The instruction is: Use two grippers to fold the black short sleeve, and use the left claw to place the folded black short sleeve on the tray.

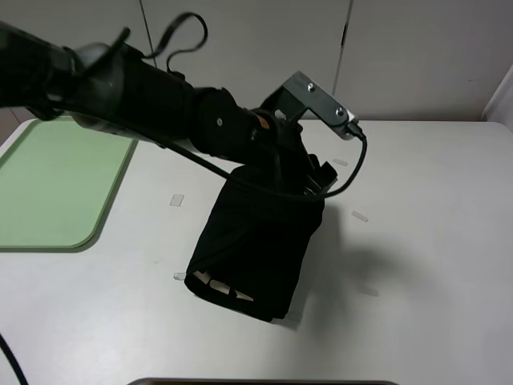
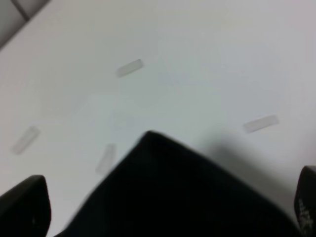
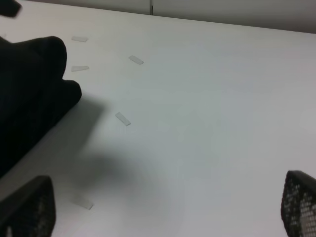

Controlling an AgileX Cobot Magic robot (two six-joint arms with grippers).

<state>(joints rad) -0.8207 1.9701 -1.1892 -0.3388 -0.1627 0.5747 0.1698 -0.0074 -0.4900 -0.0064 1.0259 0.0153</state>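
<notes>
The shirt (image 1: pixel 256 241) is a folded black bundle well to the right of the tray (image 1: pixel 48 184), clear of its rim. Its upper end is beneath the left pincer (image 1: pixel 311 178) and its lower end is down by the bench (image 1: pixel 433 241), where a few pale letter strokes (image 1: pixel 224 287) show. The left arm reaches over the far end of the tray to get there.

In the left wrist view the fingers (image 2: pixel 24 207) stand wide apart with the black cloth between them, but they do not clamp it.

The right pincer (image 3: pixel 165 210) has its fingers apart and empty over bare bench, on the side of the shirt away from the tray.

Small tape strips (image 1: pixel 177 200) dot the bench - one lies between tray and shirt.
</notes>
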